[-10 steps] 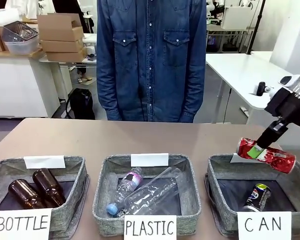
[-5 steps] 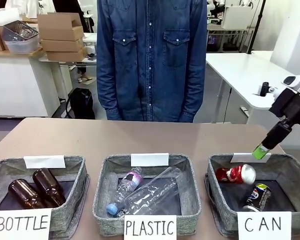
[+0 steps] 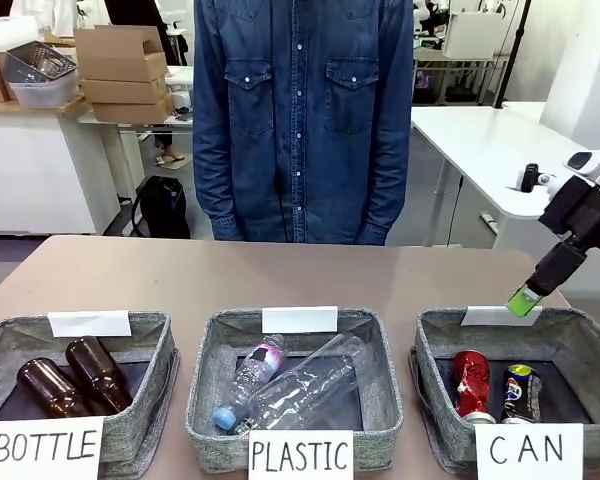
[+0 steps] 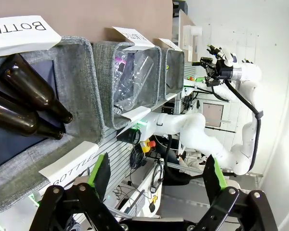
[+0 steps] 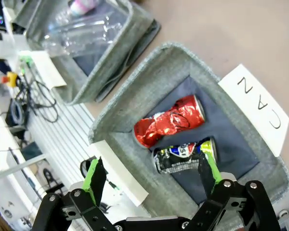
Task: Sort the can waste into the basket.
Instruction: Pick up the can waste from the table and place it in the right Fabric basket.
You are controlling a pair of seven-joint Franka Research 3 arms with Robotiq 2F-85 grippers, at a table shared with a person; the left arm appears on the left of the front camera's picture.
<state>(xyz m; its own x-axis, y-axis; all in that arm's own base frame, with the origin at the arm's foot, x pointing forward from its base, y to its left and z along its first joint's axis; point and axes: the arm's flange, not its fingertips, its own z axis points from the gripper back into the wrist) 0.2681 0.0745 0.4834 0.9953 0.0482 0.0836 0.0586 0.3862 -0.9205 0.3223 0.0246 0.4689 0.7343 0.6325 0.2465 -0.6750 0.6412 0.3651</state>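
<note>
two brown glass bottles (image 3: 70, 378) are lying in the grey fabric "bottle" basket (image 3: 152, 330); clear plastic bottles (image 3: 290, 385) are lying in the "plastic" basket (image 3: 382, 380).

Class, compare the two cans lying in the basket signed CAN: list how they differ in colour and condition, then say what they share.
Colour: the red can is red all over; the dark can is black with blue, white and yellow print.
Condition: the red can is crumpled and dented; the dark can looks less crushed.
Shared: both lie on their sides, side by side, on the dark lining of the basket.

Open tabletop (image 3: 280, 270) behind three baskets, CAN basket (image 3: 435, 340) floor crowded by red can (image 3: 471, 385) and dark can (image 3: 521, 393)
</note>
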